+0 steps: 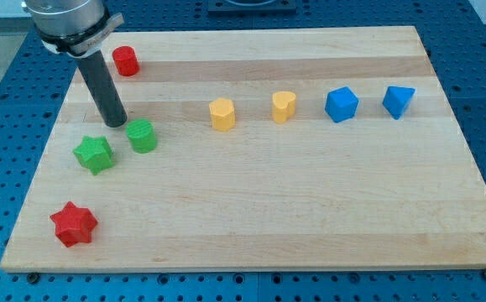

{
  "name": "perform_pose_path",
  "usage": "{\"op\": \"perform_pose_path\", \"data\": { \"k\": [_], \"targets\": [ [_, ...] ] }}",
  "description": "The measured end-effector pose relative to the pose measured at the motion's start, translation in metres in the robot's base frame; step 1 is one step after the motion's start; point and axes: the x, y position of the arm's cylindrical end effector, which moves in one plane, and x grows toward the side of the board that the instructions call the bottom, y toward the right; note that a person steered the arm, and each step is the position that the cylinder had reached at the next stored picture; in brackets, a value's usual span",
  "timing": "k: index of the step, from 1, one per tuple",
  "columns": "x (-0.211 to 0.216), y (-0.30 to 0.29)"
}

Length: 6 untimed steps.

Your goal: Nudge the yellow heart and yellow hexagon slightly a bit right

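The yellow hexagon [222, 113] stands near the board's middle, a little above centre. The yellow heart [284, 106] stands just to its right, apart from it. My tip [113, 123] is at the view's left, far left of both yellow blocks. It sits just up-left of the green cylinder [143, 135] and above the green star [94, 154], close to both; contact cannot be told.
A red cylinder-like block [125, 60] is at the top left. A red star [74, 223] is at the bottom left. A blue cube-like block [342, 104] and a blue triangular block [399, 101] stand right of the yellow heart. The wooden board [310, 210] sits on a blue perforated table.
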Motion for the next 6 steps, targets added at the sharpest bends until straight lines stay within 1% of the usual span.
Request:
{"op": "perform_pose_path", "data": {
  "k": [1, 2, 3, 4, 5, 6],
  "targets": [
    [0.000, 0.002],
    [0.027, 0.057],
    [0.060, 0.129],
    [0.080, 0.163],
    [0.065, 0.179],
    [0.037, 0.178]
  ]
}}
